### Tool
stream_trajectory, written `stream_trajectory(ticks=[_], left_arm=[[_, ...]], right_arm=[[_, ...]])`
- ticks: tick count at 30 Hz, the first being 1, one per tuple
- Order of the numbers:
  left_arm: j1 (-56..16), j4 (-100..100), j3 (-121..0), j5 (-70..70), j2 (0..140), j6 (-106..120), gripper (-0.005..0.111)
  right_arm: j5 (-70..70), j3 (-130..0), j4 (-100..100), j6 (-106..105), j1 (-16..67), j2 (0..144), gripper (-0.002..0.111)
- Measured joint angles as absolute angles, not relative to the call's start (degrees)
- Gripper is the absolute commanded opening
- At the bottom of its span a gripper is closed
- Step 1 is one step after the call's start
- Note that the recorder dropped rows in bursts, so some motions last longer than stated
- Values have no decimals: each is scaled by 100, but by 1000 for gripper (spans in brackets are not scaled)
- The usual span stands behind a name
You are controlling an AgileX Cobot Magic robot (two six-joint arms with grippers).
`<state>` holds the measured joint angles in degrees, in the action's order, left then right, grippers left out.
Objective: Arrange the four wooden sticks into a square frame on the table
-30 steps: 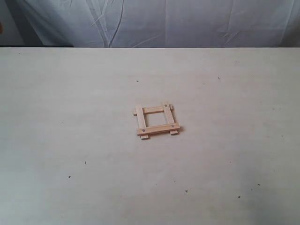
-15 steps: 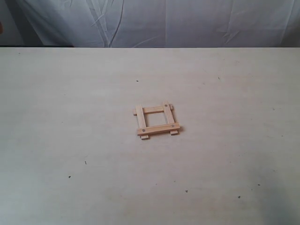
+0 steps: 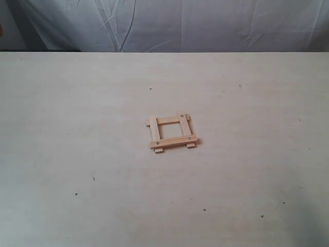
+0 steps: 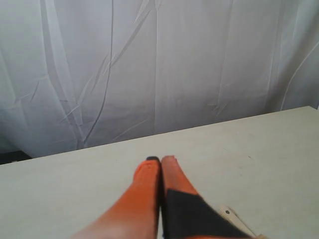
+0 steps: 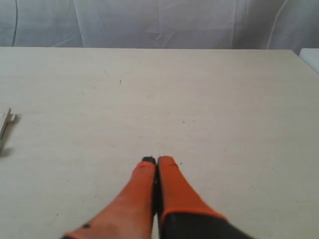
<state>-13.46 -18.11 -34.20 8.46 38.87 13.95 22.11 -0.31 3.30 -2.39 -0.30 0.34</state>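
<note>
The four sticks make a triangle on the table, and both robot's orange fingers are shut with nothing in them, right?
Not a triangle. The exterior view shows the four wooden sticks laid as a square frame on the table. The rest holds: the left fingers and the right fingers are shut and empty.

My exterior cam sits high, tilted down over the table [image 3: 77,103], facing the curtain [image 3: 205,25] at 12 o'clock. Both wrist cams ride low and close, looking past the left gripper [image 4: 160,160] and right gripper [image 5: 156,160] toward that curtain. All three catch the square frame [image 3: 171,131].
</note>
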Motion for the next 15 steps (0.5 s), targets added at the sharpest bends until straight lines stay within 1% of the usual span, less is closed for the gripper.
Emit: stream_trajectory(ticks=[15], left_arm=[[-1346, -1811, -3420, 846, 3887, 1395, 0]], right_arm=[[2160, -21, 330, -239, -30, 34, 2]])
